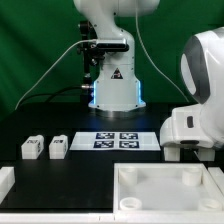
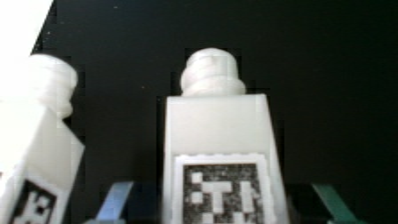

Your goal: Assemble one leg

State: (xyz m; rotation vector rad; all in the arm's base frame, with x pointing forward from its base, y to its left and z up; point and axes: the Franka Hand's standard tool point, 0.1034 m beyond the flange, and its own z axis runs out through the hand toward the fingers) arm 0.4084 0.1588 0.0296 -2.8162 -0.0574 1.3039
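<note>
The leg (image 2: 217, 135) is lying in the middle of the wrist view on the black table (image 2: 125, 50). It is a white plastic oblong post with flat sides. A narrower rounded stub (image 2: 210, 70) is sticking out of the end that is pointing away from the gripper (image 2: 221, 212). A square black-and-white tag (image 2: 222, 192) is sitting on its upward face at the gripper's end. The tag is showing a pattern of blocky cells inside a black border, and it is too blurred to read more closely.

A second leg (image 2: 36, 140) is lying just beside it, roughly parallel, with a strip of table showing between them. A good part of its own tag (image 2: 25, 205) is showing.

The fingers, the left bluish-grey and the right dark green, are standing on either side of the middle leg. The jaws are partly closed, gripping that leg.

In the exterior view two legs (image 1: 32, 148) (image 1: 58, 148) are lying side by side at the exterior view's left, each with a dark tag on top. I cannot tell whether these are the same two. The marker board (image 1: 122, 140) is lying to their right, showing four tags. The white tray (image 1: 165, 190) is sitting nearer, at the exterior view's right, below the arm (image 1: 205, 80). The robot base (image 1: 113, 90) is standing at the far side and bearing a dark triangular mark, too small to read.
</note>
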